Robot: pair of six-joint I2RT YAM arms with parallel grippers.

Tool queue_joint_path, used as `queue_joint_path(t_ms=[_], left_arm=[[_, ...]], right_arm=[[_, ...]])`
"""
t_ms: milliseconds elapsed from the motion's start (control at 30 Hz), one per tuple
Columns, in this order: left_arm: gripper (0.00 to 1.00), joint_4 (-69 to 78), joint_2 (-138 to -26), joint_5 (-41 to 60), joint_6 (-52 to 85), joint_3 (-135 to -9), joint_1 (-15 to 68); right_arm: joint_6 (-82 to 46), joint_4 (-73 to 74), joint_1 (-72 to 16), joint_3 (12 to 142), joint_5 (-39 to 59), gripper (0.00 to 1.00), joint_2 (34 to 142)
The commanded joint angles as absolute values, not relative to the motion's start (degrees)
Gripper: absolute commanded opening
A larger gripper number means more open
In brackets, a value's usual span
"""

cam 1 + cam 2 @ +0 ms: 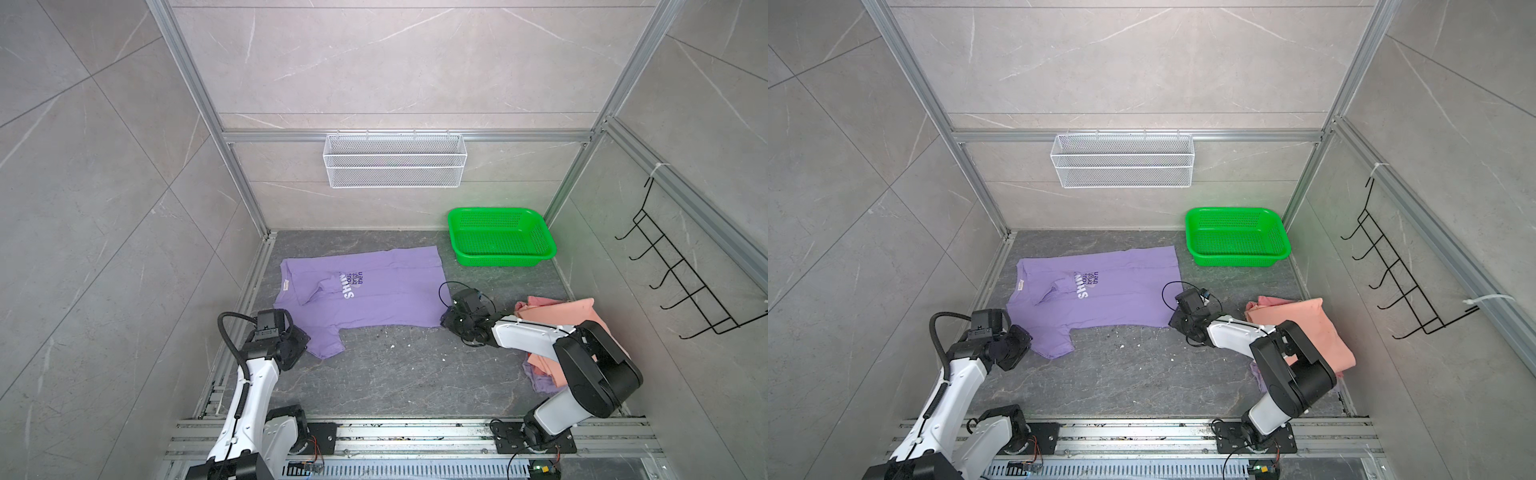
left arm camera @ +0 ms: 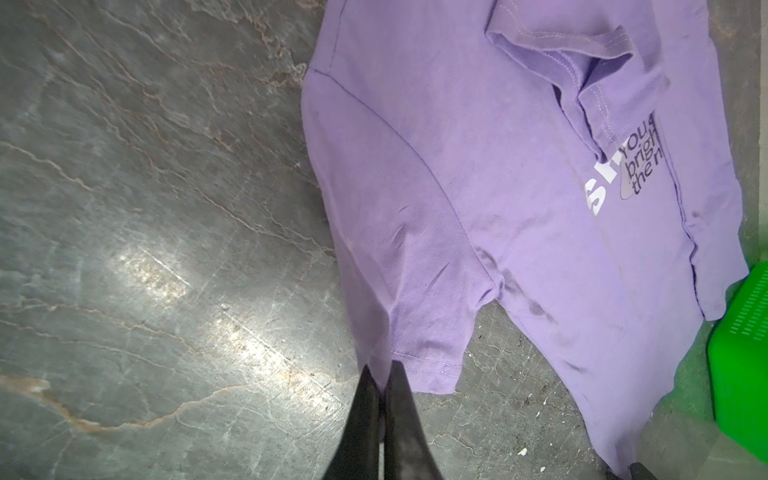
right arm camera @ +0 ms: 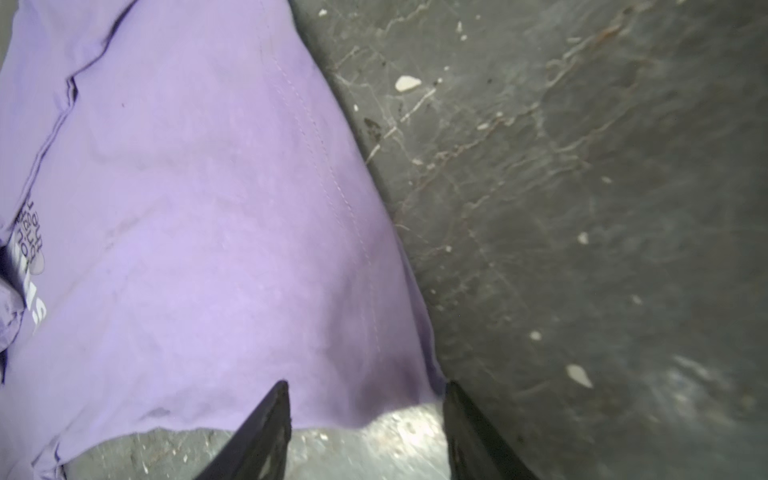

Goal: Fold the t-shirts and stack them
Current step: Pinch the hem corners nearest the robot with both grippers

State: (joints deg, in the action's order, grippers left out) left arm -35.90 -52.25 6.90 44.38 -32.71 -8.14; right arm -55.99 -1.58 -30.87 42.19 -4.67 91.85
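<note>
Mounting rail (image 1: 415,432) at the front edge, carrying both arm bases. Item 1, left gripper (image 2: 380,374): jaws pressed together on the hem of the near sleeve (image 2: 419,332), the cloth puckering toward the pinch. Item 2, right gripper (image 3: 368,386): jaws apart at a middling width, straddling the near hem corner (image 3: 415,374) with no pinch made yet. Item 3, lavender t-shirt (image 1: 374,299): lying flat and print-up across the middle of the dark tabletop (image 1: 395,374), collar toward the left arm, hem toward the right arm, the far sleeve (image 1: 316,291) already turned in over the chest. Item 4, salmon-pink t-shirt (image 1: 557,309): folded and stacked at the right edge behind the right arm, with a second lavender garment (image 1: 540,380) showing beneath it; both already folded. Step in hand, as judged: securing the near long edge of the printed shirt for a lengthwise fold. Next move calls for the right jaws to close on the corner, then both arms to lift together and carry the edge away toward the far side, keeping the cloth taut. Item 5, pale crumbs (image 1: 392,347): scattered just in front of the shirt, harmless. Item 6, green basket (image 1: 503,259): far right corner, near the shirt's far hem, possibly crowding the fold. Item 7, white wire basket (image 1: 395,160): on the back wall, clear of the work.
</note>
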Motion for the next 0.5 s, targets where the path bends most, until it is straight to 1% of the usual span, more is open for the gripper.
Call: queue_joint_path(t_ms=[0,67,167,200,267,333,467], left_arm=[[0.0,-33.1,-51.7,9.1,42.4,-33.7,-8.2],[0.0,-32.5,-51.4,9.0,42.4,-33.9,-8.2],[0.0,-34.2,-51.0,7.6,42.4,-34.9,-8.3],[0.0,-35.0,-50.5,7.5,42.5,-35.2,-8.3],[0.0,-37.0,-48.1,8.6,42.1,-36.1,-8.2],[0.0,-40.7,-45.0,7.6,42.4,-37.1,-8.2],[0.0,-48.8,-39.5,4.2,42.0,-39.5,-8.2]], right_arm=[[-60.2,-6.8,-32.0,42.3,-8.7,0.45,94.7],[-60.2,-5.4,-32.1,41.9,-9.8,0.26,95.3],[-60.0,-6.8,-32.2,42.8,-11.1,0.1,95.6],[-59.7,-7.2,-32.5,43.0,-11.2,0.07,95.1],[-58.6,-8.8,-33.3,43.1,-11.5,0.03,92.7],[-56.4,-11.5,-34.0,43.1,-12.3,0.01,89.9],[-55.1,-16.4,-34.4,41.4,-12.0,0.0,83.9]])
